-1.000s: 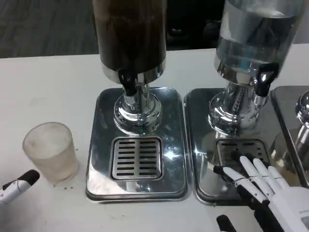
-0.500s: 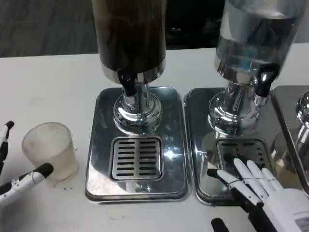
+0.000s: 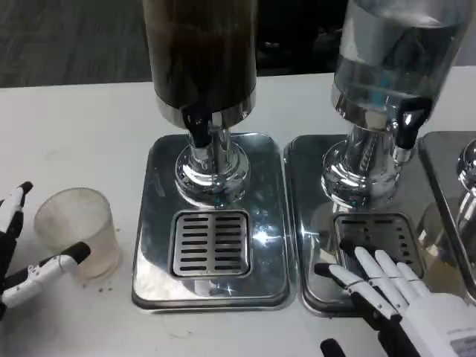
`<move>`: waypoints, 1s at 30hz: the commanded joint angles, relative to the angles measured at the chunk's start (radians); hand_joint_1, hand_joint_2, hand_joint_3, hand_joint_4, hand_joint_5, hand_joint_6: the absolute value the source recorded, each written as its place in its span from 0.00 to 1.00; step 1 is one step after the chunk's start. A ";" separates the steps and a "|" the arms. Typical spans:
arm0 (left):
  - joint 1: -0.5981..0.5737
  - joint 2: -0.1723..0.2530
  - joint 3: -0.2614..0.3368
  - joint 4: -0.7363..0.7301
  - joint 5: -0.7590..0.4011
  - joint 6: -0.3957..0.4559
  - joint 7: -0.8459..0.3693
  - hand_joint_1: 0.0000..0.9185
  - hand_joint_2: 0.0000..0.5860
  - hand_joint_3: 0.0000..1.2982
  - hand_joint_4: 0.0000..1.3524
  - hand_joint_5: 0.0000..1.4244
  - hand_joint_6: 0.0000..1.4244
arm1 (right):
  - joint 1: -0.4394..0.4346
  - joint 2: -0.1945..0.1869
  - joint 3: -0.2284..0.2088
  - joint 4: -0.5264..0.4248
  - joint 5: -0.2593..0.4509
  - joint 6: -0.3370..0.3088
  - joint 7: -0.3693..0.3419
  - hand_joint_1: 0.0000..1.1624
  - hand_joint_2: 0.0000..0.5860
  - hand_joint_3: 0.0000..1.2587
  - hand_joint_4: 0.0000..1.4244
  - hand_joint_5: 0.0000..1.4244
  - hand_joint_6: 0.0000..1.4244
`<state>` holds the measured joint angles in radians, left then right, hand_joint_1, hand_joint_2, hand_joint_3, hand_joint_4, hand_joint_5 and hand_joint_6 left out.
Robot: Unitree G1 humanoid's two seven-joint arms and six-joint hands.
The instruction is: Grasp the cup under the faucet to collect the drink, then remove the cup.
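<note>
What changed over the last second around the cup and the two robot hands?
The left robot hand came in from the lower left; its fingers now flank the cup without clearly gripping it. The right robot hand moved slightly back above the right drip tray. Cup, dark dispenser and clear dispenser stayed put.

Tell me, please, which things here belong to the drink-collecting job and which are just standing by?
Job:
cup, on the table, not under a faucet
dark dispenser with its faucet and drip tray
left hand, open around the cup

Standing by:
clear dispenser and its tray
right hand, hovering over that tray
third tray at the right edge
</note>
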<state>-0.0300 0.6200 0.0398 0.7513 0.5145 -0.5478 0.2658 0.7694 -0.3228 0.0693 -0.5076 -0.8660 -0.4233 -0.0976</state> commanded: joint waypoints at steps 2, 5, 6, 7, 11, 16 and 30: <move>-0.049 0.012 -0.047 0.063 0.010 -0.030 0.043 0.00 0.00 0.00 0.00 0.00 0.01 | 0.003 0.006 0.007 -0.008 -0.002 0.003 -0.021 0.41 0.82 0.14 0.00 0.00 0.02; -0.072 0.008 -0.067 0.097 0.008 -0.043 0.058 0.00 0.00 0.00 0.00 0.00 0.01 | 0.003 0.009 0.010 -0.007 -0.004 0.005 -0.024 0.41 0.82 0.14 0.00 0.00 0.02; -0.081 0.007 -0.075 0.109 0.009 -0.049 0.063 0.00 0.00 0.00 0.00 0.00 0.01 | 0.004 0.010 0.011 -0.007 -0.005 0.006 -0.025 0.41 0.82 0.14 0.00 0.00 0.02; -0.087 0.008 -0.082 0.119 0.009 -0.053 0.067 0.00 0.00 0.00 0.00 0.00 0.02 | 0.005 0.010 0.011 -0.007 -0.005 0.007 -0.025 0.41 0.82 0.14 0.00 0.00 0.02; -0.116 0.008 -0.106 0.166 0.008 -0.081 0.090 0.00 0.00 0.00 0.00 0.00 0.02 | 0.008 0.011 0.015 -0.010 -0.008 0.011 -0.030 0.41 0.82 0.14 0.01 0.00 0.02; -0.146 0.007 -0.131 0.217 0.009 -0.110 0.117 0.00 0.00 0.00 0.00 0.00 0.03 | 0.011 0.013 0.020 -0.011 -0.010 0.014 -0.031 0.41 0.82 0.14 0.01 0.00 0.02; -0.197 -0.003 -0.183 0.298 0.004 -0.163 0.139 0.00 0.00 0.00 0.00 0.01 0.04 | 0.018 0.021 0.033 -0.017 -0.013 0.026 -0.033 0.41 0.82 0.14 0.02 0.00 0.03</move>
<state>-0.2065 0.6211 -0.1280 1.0310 0.5183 -0.6870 0.3966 0.7842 -0.3061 0.0997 -0.5117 -0.8753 -0.4047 -0.1154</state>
